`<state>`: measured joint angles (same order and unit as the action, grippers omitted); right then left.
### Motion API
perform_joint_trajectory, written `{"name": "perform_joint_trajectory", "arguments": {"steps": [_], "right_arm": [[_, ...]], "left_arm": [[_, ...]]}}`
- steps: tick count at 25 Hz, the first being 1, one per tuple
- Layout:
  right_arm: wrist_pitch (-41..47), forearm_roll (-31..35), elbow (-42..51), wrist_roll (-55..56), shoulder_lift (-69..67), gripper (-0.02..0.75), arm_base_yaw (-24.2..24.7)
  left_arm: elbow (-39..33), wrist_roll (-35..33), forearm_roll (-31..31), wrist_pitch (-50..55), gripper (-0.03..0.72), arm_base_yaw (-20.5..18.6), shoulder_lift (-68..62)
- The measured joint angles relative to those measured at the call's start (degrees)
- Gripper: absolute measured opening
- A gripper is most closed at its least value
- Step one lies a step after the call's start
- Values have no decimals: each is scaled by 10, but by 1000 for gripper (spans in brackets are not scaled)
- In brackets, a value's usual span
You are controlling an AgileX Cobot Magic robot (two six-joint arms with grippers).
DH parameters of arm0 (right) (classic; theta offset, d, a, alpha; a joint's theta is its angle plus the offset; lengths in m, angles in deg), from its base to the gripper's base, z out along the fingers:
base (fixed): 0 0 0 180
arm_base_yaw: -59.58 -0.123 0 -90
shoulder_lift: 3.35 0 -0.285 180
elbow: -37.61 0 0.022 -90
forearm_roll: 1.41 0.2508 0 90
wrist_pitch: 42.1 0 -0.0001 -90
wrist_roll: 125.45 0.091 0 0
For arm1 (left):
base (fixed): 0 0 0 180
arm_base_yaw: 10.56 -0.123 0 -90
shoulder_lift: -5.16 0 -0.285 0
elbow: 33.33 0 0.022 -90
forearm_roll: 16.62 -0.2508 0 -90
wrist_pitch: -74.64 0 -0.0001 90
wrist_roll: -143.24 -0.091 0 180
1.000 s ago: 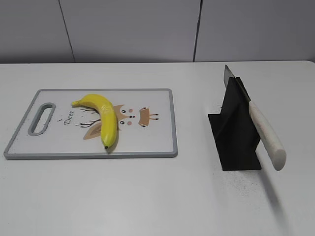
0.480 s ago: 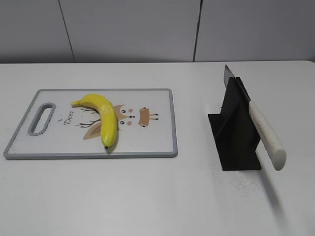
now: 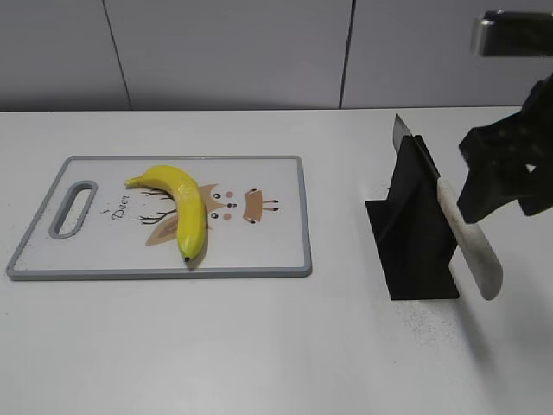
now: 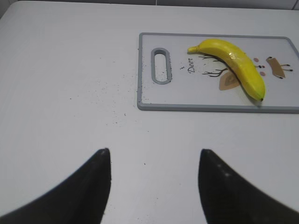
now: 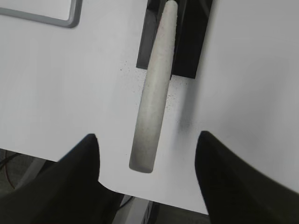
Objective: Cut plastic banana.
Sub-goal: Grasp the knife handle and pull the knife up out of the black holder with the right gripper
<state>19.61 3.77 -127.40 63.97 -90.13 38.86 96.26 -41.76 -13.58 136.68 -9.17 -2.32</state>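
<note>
The left gripper [image 4: 154, 186] hangs spread and empty over bare table [image 4: 70, 93]; the banana [image 4: 233, 63] lies ahead and to its right on the cutting board [image 4: 210, 100], uncut. The right gripper [image 5: 147, 182] is spread too, holding nothing, with the knife [image 5: 152, 102] handle lying between its fingers but untouched, the blade resting in the black stand [image 3: 415, 233]. The step in hand looks like fetching the knife: next, close on the handle, then lift it clear.

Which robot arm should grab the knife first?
Probably the right. Its gripper is open with the knife handle lined up between its fingers, while the left gripper hangs over bare table.
</note>
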Motion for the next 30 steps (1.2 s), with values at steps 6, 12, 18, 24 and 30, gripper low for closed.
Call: {"name": "perform_joint_trajectory", "arguments": {"steps": [6, 12, 18, 24, 30], "right_arm": [[1, 0, -2, 4, -107, 485, 0], [-3, 0, -3, 29, -173, 413, 0], [-4, 4, -3, 63, -178, 167, 0], [7, 3, -3, 66, -142, 167, 0], [23, -1, -3, 81, -59, 166, -1]], "left_arm": [[0, 0, 0, 0, 579, 0, 0], [0, 0, 0, 0, 579, 0, 0], [0, 0, 0, 0, 579, 0, 0], [0, 0, 0, 0, 579, 0, 0], [0, 0, 0, 0, 579, 0, 0]]}}
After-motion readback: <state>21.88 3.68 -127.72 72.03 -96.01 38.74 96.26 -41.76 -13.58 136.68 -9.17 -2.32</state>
